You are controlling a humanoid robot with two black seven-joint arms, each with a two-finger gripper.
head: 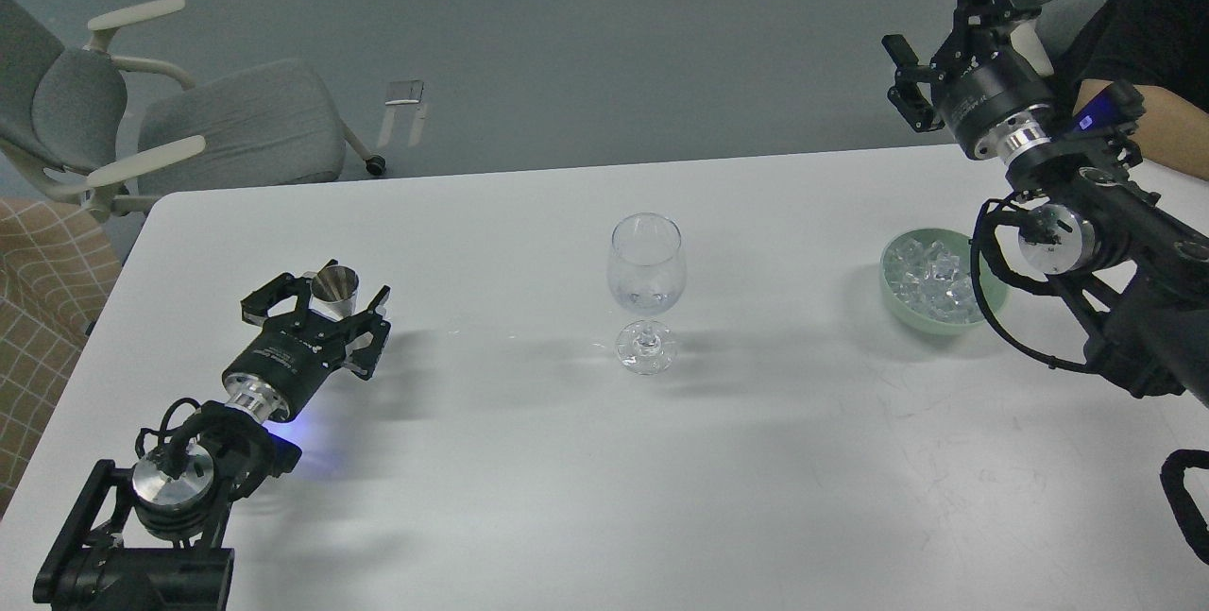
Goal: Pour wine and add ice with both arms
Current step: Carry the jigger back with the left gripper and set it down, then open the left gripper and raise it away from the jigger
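Broadly, one white worktop point(529, 498) fills most of the view, with grey floor beyond its far edge. One grey office chair with pale armrests stands off the far left corner. One person's bare forearm point(1166, 125) rests at the far right edge.

Two black arms reach in. The left arm point(179, 479) lies low over the near left part of the worktop, and its end effector point(326, 304) has its fingers spread to either side of one small metal cup point(337, 288), which stands upright between them; whether the fingers press on the cup cannot be told. The right arm point(1105, 252) comes in from the right edge, and its end effector point(930, 35) is lifted well above the worktop's far right corner, fingers parted, with nothing between them.

One pale green bowl point(897, 295) sits on the right side of the worktop, just beside the right arm, heaped with clear ice point(935, 276) cubes too many and too jumbled to count. One wine glass point(645, 290) stands upright near the centre, well apart from both the cup and the bowl. No wine can be made out in it.
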